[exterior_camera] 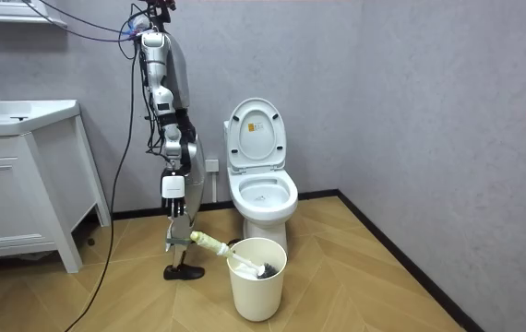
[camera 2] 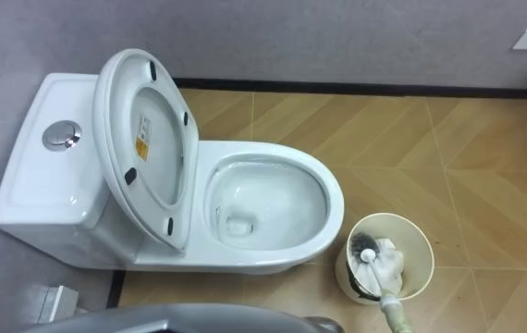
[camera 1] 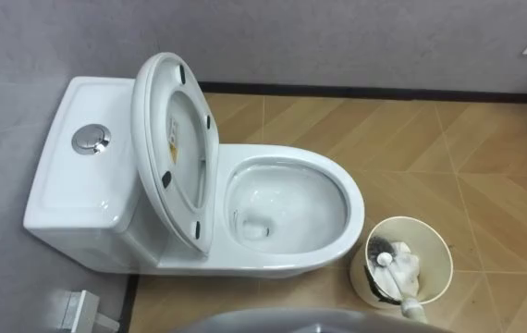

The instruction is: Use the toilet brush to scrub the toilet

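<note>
A white toilet (camera 1: pixel 337 242) stands against the grey wall with its seat and lid (camera 1: pixel 176 148) raised, so the bowl (camera 1: pixel 287 199) lies open. Beside the bowl's front stands a cream bucket (camera 1: pixel 441 250). The toilet brush (camera 1: pixel 398 273) leans inside it, dark bristle head (camera 1: pixel 379 248) down and white handle running out toward the lower right. In the room view I stand at the toilet's side, and my right hand (exterior_camera: pixel 178 232) hangs low, open and empty above the end of the brush handle (exterior_camera: pixel 209 244).
The tank (camera 1: pixel 69 185) with a chrome flush button (camera 1: pixel 91 140) is at my left. A small white box (camera 1: pixel 83 310) is fixed low on the grey wall by the toilet's tank. A white sink cabinet (exterior_camera: pixel 23 184) stands at the room view's left.
</note>
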You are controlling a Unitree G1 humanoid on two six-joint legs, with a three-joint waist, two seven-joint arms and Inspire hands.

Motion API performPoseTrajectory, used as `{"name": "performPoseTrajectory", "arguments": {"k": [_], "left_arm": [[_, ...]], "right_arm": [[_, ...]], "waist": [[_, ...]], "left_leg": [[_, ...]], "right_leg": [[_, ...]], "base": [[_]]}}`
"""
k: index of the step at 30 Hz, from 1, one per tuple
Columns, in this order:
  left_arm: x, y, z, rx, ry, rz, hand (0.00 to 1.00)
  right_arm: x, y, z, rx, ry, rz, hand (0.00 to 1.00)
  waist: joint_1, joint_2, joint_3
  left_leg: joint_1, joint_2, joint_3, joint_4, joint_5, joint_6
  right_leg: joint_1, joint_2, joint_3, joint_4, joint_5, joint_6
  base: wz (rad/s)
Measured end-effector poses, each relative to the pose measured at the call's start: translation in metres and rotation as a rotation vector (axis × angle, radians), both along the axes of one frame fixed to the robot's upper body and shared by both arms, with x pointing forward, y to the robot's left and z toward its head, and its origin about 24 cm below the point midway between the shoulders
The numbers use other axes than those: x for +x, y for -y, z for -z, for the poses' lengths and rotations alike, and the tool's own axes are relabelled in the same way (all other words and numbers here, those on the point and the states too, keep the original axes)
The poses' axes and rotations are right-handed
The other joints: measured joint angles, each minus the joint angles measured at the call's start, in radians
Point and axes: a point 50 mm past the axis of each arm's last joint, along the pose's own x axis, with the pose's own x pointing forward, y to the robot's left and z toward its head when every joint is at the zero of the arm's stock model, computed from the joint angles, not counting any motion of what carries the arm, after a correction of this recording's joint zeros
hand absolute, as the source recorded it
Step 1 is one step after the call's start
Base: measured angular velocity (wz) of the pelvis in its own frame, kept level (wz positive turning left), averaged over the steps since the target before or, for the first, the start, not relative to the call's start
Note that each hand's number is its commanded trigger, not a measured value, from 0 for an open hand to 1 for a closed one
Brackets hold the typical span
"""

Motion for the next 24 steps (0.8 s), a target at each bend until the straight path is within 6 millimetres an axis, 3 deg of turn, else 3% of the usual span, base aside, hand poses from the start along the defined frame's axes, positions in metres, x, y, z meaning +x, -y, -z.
{"name": "performPoseTrajectory", "arguments": {"k": [24], "left_arm": [[-0.0045, -0.0045, -0.001, 0.013, 0.002, -0.056, 0.0]], "right_arm": [[-0.0021, 0.0027, -0.0005, -0.08, 0.024, 0.08, 0.0]], "waist": [[0.0, 0.004, -0.0004]], "left_leg": [[0.0, 0.0, -0.001, -0.001, 0.0, 0.0]], "right_leg": [[-0.001, 0.0, 0.002, 0.0, 0.0, 0.0]], "base": [[0.0]]}}
